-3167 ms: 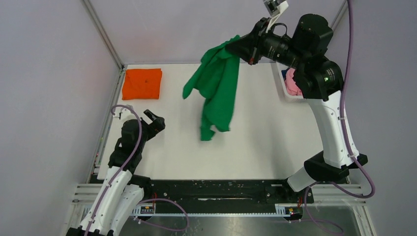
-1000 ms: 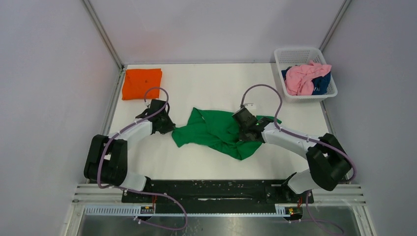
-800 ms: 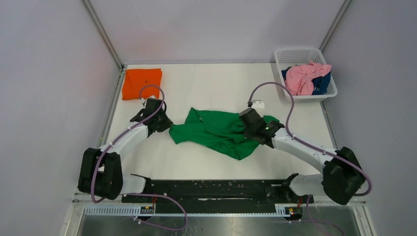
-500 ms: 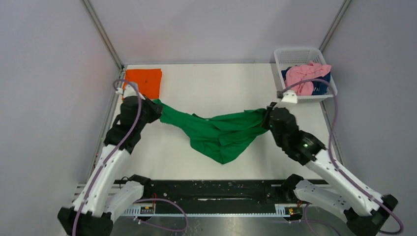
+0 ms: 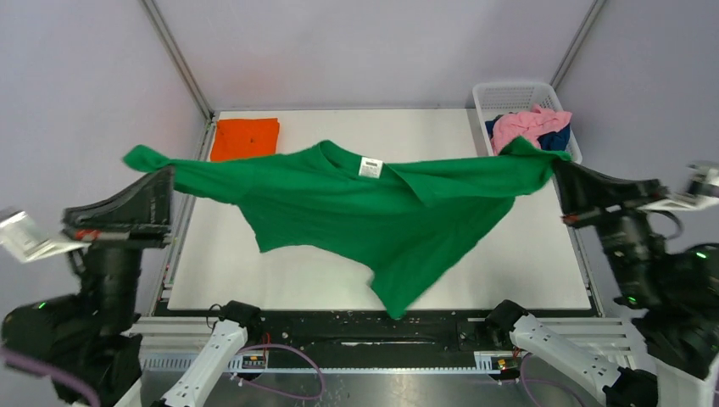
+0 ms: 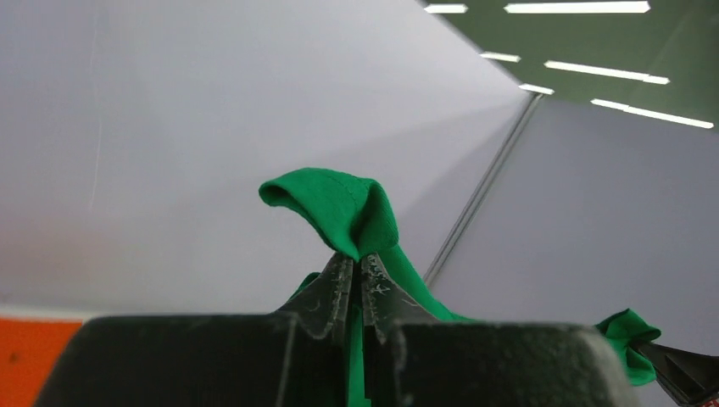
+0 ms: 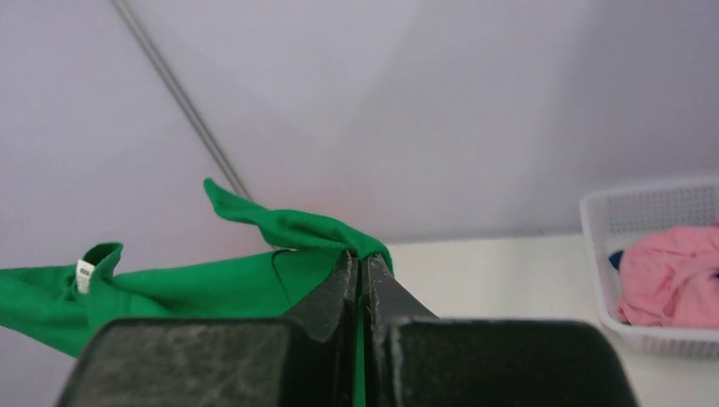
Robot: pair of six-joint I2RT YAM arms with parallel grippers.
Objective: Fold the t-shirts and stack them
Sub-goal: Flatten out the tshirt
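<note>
Seen from above, the left gripper is at the far left, raised over the left edge of the table. Its jaws are clenched on one end of the green t-shirt, apparently a sleeve. The left wrist view shows a fold of green cloth pinched between the closed fingers.

Behind it, in the far left corner of the table, the orange t-shirt lies folded in a neat rectangle.

Across the middle, the green t-shirt hangs in the air, stretched wide between the two arms. Its white neck label faces up, and its lower part sags to a point near the front edge.

On the right, the right gripper is clamped on the shirt's other end.

In the far right corner, a white basket holds a crumpled pink t-shirt and a navy t-shirt.

The task looks less than halfway done. One shirt is folded, while the green one is only spread out and has yet to be laid flat, folded and stacked. Two more wait in the basket.
</note>
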